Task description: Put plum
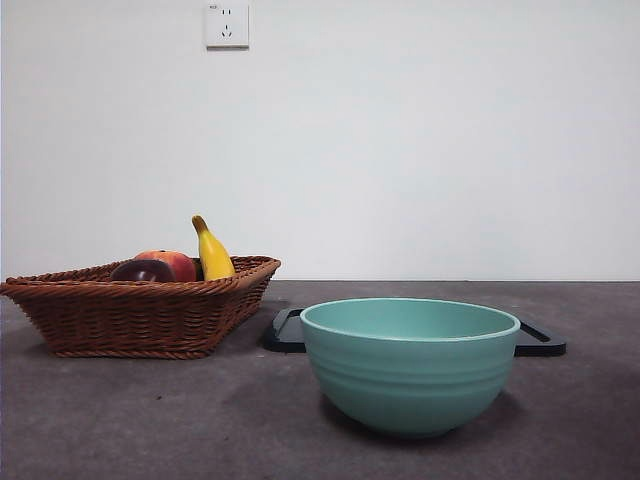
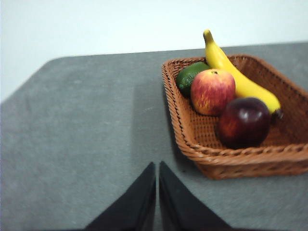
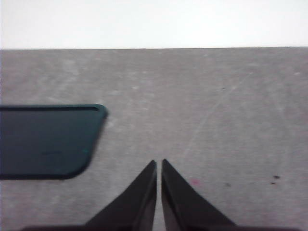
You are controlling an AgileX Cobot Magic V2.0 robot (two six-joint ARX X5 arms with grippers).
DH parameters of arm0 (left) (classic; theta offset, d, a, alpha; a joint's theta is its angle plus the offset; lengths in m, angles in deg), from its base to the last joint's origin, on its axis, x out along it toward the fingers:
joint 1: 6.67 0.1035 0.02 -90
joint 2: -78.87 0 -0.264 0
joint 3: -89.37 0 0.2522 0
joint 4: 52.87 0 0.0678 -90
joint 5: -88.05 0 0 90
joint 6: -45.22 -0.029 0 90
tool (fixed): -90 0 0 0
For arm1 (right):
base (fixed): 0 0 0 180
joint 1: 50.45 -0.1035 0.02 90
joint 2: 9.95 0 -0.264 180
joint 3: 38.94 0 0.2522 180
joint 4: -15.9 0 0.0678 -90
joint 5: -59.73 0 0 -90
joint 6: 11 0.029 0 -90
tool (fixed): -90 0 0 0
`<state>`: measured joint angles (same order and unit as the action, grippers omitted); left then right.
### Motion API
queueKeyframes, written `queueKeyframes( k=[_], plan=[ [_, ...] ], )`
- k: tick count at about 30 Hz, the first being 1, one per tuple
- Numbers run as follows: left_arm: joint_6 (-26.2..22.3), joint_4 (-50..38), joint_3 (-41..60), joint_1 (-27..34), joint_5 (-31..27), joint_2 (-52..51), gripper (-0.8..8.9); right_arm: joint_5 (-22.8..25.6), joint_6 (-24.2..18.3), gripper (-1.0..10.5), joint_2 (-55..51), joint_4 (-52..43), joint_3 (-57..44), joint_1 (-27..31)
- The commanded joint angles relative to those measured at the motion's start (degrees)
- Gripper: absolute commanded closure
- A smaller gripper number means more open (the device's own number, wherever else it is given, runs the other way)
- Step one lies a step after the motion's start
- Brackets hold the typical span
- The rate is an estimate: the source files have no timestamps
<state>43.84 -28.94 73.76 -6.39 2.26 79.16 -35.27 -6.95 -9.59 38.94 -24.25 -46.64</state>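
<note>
The left gripper (image 2: 157, 166) has its two black jaws pressed together with only a hairline between the tips, holding nothing, and it hangs above bare grey table (image 2: 86, 134) just beside the near corner of the wicker basket (image 2: 192, 144). The right gripper (image 3: 159, 163) is the same: jaws closed to a thin slit, empty, poised over the grey surface with the rounded corner of a dark tray (image 3: 48, 142) off to one side of it.

The plum (image 2: 244, 122) lies inside the basket, dark maroon and glossy, near the woven rim. Touching or almost touching it is a red-and-yellow apple (image 2: 212, 91), and a green fruit (image 2: 190, 77) is tucked behind that in the basket's corner. A yellow banana (image 2: 236, 72) runs along behind the apple and plum.

From the front, the basket sits at the left, the plum (image 1: 142, 270) just showing above its rim. A teal bowl (image 1: 410, 365) stands nearer, right of the basket, in front of the tray. Neither arm shows in this view.
</note>
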Motion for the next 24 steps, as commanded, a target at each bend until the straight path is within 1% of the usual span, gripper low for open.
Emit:
queueKeyframes(
  k=[1,5,9,11,19,22,24],
  plan=[
    [11.9,0.3,1.2,0.1,-0.1,-0.1,8.04,-2.5,5.9,9.4,-0.2,-0.7,-0.2,0.1],
    [18.4,0.5,1.2,0.1,-0.1,-0.1,8.04,-3.2,6.9,9.4,-0.2,-0.4,-0.2,0.1],
    [22.2,0.6,0.3,0.1,0.3,-0.1,8.04,-4.5,10.7,9.4,-0.2,-0.4,0.2,0.1],
    [22.9,0.6,-1.0,0.1,0.7,-0.1,8.04,-4.7,11.9,9.4,-0.2,-0.3,1.2,0.1],
    [26.6,1.8,-7.7,0.1,2.5,0.9,8.04,-4.7,13.8,9.4,0.3,1.5,8.9,0.1],
    [26.6,4.2,-11.5,0.1,2.7,2.8,8.04,-4.7,13.7,9.4,1.6,4.3,13.3,0.1],
    [26.3,6.1,-14.3,0.1,3.6,4.4,8.04,-5.7,13.5,9.4,3.1,5.8,16.3,0.1]
  ],
)
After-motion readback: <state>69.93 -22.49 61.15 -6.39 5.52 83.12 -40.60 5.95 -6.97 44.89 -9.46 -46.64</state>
